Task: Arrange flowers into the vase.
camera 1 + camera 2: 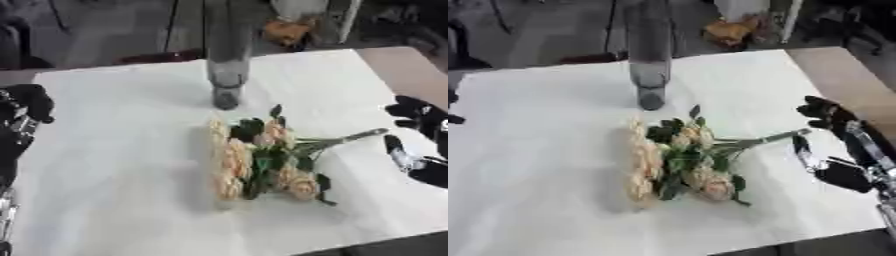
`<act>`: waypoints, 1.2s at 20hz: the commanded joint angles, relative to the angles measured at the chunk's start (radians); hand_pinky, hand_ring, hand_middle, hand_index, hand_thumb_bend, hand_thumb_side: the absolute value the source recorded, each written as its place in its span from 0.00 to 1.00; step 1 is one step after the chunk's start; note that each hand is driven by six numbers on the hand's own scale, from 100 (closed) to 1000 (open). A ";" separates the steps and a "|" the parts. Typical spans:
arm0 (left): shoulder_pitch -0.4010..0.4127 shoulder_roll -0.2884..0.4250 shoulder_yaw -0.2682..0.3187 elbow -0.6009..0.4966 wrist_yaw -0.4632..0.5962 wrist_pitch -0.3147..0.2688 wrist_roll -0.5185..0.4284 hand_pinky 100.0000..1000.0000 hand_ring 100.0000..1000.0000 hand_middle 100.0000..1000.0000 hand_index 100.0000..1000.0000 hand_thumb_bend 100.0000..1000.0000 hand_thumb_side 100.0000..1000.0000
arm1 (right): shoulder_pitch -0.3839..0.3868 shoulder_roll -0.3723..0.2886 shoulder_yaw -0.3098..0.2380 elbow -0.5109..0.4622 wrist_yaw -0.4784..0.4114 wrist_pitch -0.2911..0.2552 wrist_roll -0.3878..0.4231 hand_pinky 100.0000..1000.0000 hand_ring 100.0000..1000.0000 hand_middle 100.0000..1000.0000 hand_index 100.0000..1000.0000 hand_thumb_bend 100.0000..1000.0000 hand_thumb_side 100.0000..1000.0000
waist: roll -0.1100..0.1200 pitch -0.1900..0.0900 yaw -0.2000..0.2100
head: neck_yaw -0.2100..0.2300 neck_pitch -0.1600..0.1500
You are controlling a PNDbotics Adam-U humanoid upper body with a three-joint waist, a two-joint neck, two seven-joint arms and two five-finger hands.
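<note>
A bunch of peach flowers (258, 160) with green leaves lies flat on the white table (122, 150), its grey stem end (359, 135) pointing right. A tall grey glass vase (227, 65) stands upright behind the bunch, at the table's far middle. My right hand (833, 145) is open just right of the stem end, fingers and thumb spread on either side of it without touching. My left hand (26, 107) hangs at the left edge, far from the flowers; its fingers look curled and hold nothing.
The table's right edge runs close past my right hand, with a brown surface (842, 75) beyond it. On the floor behind the table lie an orange-brown object (289, 30) and dark furniture legs.
</note>
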 commanded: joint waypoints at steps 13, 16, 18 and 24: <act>-0.004 0.017 -0.002 -0.010 0.001 -0.001 -0.006 0.52 0.72 0.60 0.64 0.94 0.57 | -0.071 -0.130 0.050 0.079 0.159 -0.089 -0.030 0.84 0.88 0.82 0.93 0.13 0.07 | -0.014 -0.006 0.003 | 0.001 0.002; -0.004 0.017 -0.003 -0.009 0.001 0.000 -0.006 0.52 0.72 0.60 0.64 0.94 0.57 | -0.080 -0.132 0.057 0.095 0.192 -0.099 -0.035 0.84 0.88 0.82 0.93 0.14 0.07 | -0.013 -0.006 0.004 | -0.002 0.004; -0.004 0.016 -0.003 -0.009 0.002 0.000 -0.006 0.52 0.72 0.60 0.64 0.94 0.57 | -0.088 -0.133 0.063 0.108 0.212 -0.105 -0.037 0.84 0.88 0.82 0.93 0.14 0.07 | -0.012 -0.006 0.004 | -0.004 0.005; -0.003 0.016 -0.004 -0.008 0.002 0.000 -0.007 0.52 0.72 0.60 0.64 0.94 0.57 | -0.113 -0.138 0.084 0.129 0.286 -0.131 -0.036 0.84 0.88 0.82 0.92 0.16 0.07 | -0.008 -0.007 0.006 | -0.009 0.005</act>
